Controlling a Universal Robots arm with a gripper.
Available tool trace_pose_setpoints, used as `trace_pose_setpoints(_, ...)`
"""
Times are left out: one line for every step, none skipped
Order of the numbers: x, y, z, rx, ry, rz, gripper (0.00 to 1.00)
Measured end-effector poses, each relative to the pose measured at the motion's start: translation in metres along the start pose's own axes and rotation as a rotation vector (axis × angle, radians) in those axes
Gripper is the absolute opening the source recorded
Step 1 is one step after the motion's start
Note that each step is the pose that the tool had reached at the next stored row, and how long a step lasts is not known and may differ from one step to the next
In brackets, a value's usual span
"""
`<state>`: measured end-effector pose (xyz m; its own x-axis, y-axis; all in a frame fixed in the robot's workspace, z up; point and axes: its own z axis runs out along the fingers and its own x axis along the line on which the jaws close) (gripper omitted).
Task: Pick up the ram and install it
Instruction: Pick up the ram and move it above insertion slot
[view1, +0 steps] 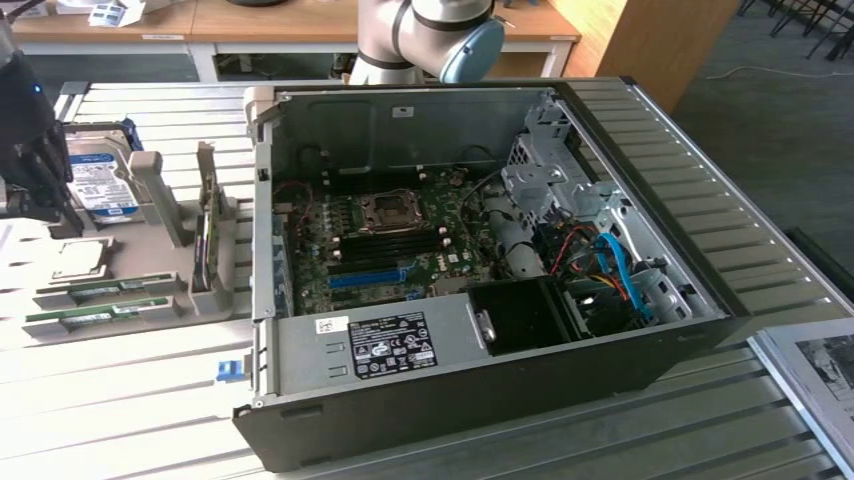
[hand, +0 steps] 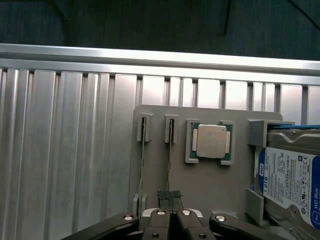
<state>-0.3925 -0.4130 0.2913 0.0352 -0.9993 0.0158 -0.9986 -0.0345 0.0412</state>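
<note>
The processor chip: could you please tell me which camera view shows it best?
The wrist view: the processor chip faces the camera squarely, its silver top fully visible. The exterior view shows it at a slant, on the exterior view's left.

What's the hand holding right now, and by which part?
Nothing, it seems: the hand is shut above the holder; both ram sticks sit in their slots.

Your computer case (view1: 467, 400) lies open. To the exterior view's left of it, a gray holder (view1: 150, 180) carries ram sticks (view1: 104, 289), a processor (view1: 80, 258) and a hard drive (view1: 100, 182).
</note>
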Motion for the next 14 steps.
trace_pose_setpoints(0.000,-0.0001,0.0012,0.0000,0.0000,0.000,0.10)
trace_pose_setpoints(0.000,-0.0001,0.0024,0.0000,0.0001,0.000,0.10)
trace_pose_setpoints(0.000,-0.0002,0.0036,0.0000,0.0001,0.000,0.10)
trace_pose_setpoints(0.000,-0.0002,0.0048,0.0000,0.0002,0.000,0.10)
trace_pose_setpoints(0.000,-0.0002,0.0061,0.0000,0.0002,0.000,0.10)
trace_pose_setpoints(0.000,-0.0003,0.0072,-0.0001,0.0003,0.000,0.10)
trace_pose_setpoints(0.000,-0.0003,0.0084,0.0000,0.0004,0.000,0.10)
trace_pose_setpoints(0.000,-0.0004,0.0095,-0.0001,0.0004,0.000,0.10)
trace_pose_setpoints(0.000,-0.0004,0.0107,0.0000,0.0004,0.000,0.10)
trace_pose_setpoints(0.000,-0.0005,0.0119,0.0001,0.0004,0.000,0.10)
trace_pose_setpoints(0.000,-0.0005,0.0131,0.0000,0.0005,0.000,0.10)
trace_pose_setpoints(0.000,-0.0006,0.0142,0.0000,0.0006,0.000,0.10)
trace_pose_setpoints(0.000,-0.0006,0.0153,0.0000,0.0006,0.000,0.10)
trace_pose_setpoints(0.000,-0.0007,0.0164,0.0001,0.0006,0.000,0.10)
